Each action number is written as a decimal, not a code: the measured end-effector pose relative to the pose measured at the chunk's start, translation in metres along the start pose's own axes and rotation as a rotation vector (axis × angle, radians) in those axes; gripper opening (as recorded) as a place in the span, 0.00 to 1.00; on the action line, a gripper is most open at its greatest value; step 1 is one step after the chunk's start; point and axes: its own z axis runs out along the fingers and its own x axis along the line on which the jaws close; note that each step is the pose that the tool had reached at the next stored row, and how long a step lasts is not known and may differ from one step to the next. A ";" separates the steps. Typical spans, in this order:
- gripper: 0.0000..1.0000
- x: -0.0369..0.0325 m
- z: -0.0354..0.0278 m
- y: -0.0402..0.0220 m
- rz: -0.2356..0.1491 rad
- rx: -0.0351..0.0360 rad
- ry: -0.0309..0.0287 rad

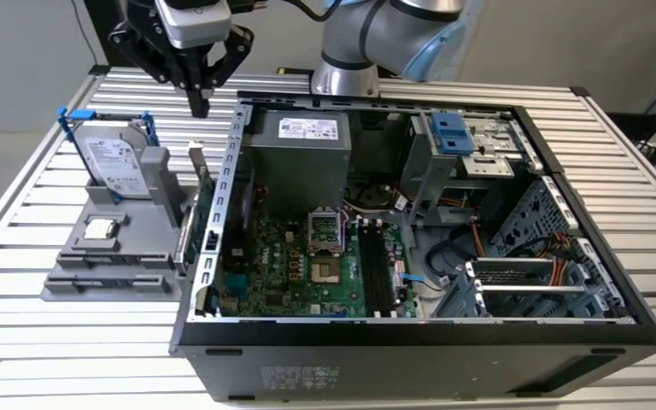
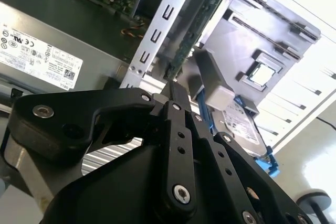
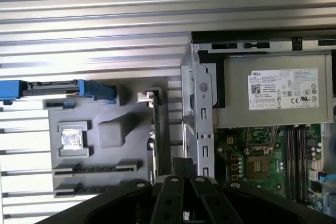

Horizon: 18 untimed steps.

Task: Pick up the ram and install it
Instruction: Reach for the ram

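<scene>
Two long, narrow, flat dark circuit sticks, the ram (image 1: 189,224), were seen standing on edge in two parallel slots of the grey plastic fixture (image 1: 112,286), beside the open black computer case (image 1: 419,342). The black two-fingered gripper (image 1: 199,104) was held above the fixture, its fingers drawn together with nothing between them. The ram was judged light and stiff but fragile, with chips and contacts best left untouched. A grasp across the flat faces, near the middle of the upper edge, was judged most secure.
</scene>
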 end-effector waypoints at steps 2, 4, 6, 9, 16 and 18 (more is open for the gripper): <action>0.00 0.0033 0.0000 -0.0002 0.000 -0.0001 0.0000; 0.00 0.0064 -0.0001 -0.0005 0.000 0.0000 0.0000; 0.00 0.0095 -0.0002 -0.0007 0.000 -0.0001 0.0000; 0.00 0.0140 -0.0003 -0.0010 0.000 -0.0001 -0.0001; 0.00 0.0248 -0.0005 -0.0018 0.000 0.0000 0.0000; 0.00 0.0277 -0.0005 -0.0020 0.000 -0.0001 -0.0001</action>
